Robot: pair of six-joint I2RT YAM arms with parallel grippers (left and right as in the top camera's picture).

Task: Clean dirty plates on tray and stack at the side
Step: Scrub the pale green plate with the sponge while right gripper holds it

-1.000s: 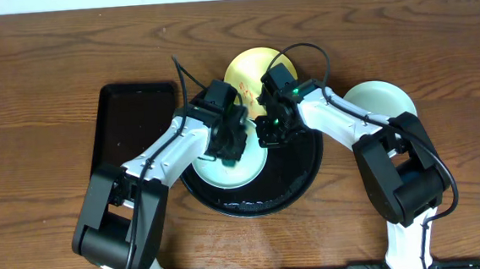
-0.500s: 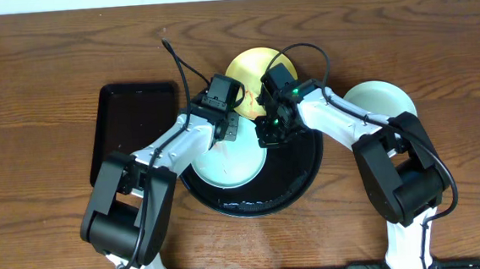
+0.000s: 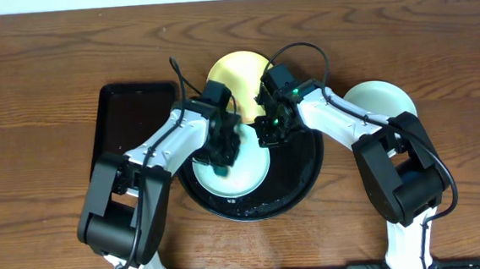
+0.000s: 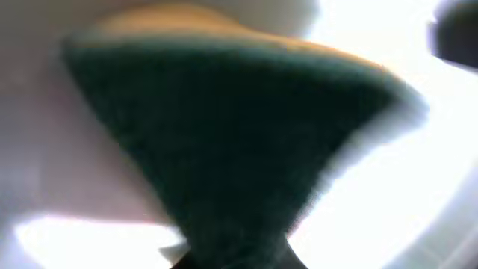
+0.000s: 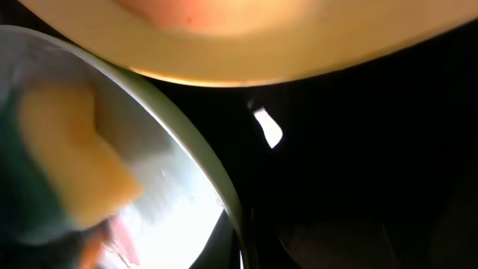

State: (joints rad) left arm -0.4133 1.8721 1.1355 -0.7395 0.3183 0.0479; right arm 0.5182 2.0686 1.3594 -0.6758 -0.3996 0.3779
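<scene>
A pale mint-blue plate [image 3: 235, 179] lies in the round black tray [image 3: 300, 168]. My left gripper [image 3: 223, 153] is shut on a green-and-yellow sponge [image 4: 239, 134] that presses on this plate's face. The left wrist view is blurred and filled by the sponge. My right gripper [image 3: 267, 135] is shut on the same plate's right rim [image 5: 203, 166]. In the right wrist view the sponge [image 5: 75, 164] shows over the plate. A pale yellow plate [image 3: 236, 74] with a reddish smear leans over the tray's far rim. A second mint-blue plate [image 3: 383, 99] sits on the table to the right.
A smaller rectangular black tray [image 3: 129, 125] lies on the wooden table left of the round tray. Both arms cross over the round tray's middle. Bare black tray floor [image 5: 358, 164] shows right of the held plate.
My left gripper swept the sponge from the mint plate's far edge back toward its middle. The yellow plate shifted slightly left. The right gripper stayed put on the rim.
</scene>
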